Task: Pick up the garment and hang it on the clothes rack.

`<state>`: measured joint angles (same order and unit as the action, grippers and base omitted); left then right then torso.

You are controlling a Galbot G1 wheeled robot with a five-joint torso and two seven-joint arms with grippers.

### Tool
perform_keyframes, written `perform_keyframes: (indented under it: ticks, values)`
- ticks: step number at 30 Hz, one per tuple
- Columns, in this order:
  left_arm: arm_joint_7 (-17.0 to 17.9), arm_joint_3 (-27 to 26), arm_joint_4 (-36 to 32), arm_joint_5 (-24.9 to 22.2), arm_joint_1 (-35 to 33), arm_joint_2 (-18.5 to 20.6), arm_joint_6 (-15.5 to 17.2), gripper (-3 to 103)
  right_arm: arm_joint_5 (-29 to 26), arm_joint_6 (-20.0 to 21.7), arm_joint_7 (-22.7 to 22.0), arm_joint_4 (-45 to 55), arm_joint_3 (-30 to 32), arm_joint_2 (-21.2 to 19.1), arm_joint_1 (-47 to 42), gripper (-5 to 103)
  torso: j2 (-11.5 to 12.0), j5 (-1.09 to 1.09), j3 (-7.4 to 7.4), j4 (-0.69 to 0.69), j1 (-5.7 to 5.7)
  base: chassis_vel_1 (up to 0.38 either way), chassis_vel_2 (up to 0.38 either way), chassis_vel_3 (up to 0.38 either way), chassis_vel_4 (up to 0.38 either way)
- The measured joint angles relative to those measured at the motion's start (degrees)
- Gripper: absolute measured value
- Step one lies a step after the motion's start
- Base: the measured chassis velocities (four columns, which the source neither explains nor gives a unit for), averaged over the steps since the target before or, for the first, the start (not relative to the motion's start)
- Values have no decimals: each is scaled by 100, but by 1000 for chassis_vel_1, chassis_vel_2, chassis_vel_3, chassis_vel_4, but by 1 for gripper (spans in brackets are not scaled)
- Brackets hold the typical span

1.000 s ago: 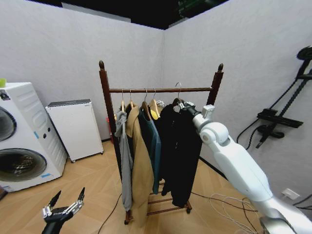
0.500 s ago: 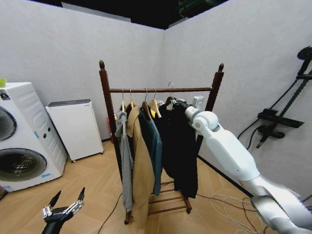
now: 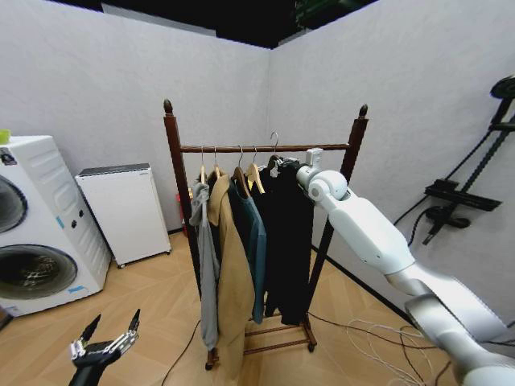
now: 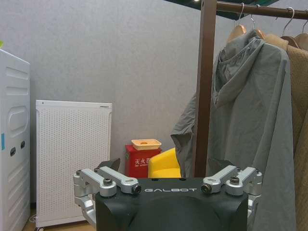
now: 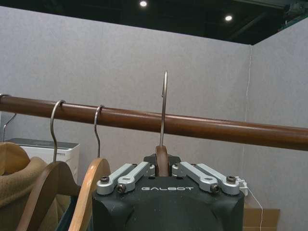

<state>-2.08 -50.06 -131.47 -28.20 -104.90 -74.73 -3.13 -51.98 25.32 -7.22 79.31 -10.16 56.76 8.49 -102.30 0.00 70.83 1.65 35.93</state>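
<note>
The garment (image 3: 290,233), a long black coat on a wooden hanger, is held at the right end of the row on the clothes rack (image 3: 170,161). My right gripper (image 3: 281,164) is shut on the hanger's neck just under the rail (image 3: 322,148). In the right wrist view the hanger's metal hook (image 5: 163,106) rises from the right gripper (image 5: 162,162) across the rail (image 5: 216,128), its tip above the rail. I cannot tell whether the hook rests on it. Low at the left, my left gripper (image 3: 105,345) (image 4: 166,169) is open and holds nothing.
A grey hooded jacket (image 4: 250,120), a tan coat (image 3: 233,273) and a teal jacket (image 3: 251,233) hang left of the black one. A washing machine (image 3: 32,233) and a white cabinet (image 3: 125,213) stand at the left wall. Cables (image 3: 378,338) lie on the floor at the right.
My right arm has reached farther out and carried the black garment left along the rail. The hanger hook now stands closer to the other hangers. The left arm has not moved.
</note>
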Motion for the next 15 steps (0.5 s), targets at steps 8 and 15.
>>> perform_keyframes:
  ticks: [8,15]
  values:
    - [0,0,0,0,0,0,0,100,7,35,20,-4,-21,-17,-97,10,0,1,0,0,0,0,0,0,0]
    - [0,0,0,0,0,0,0,100,55,66,32,21,58,-44,-263,7,0,1,0,1,0,0,0,0,0]
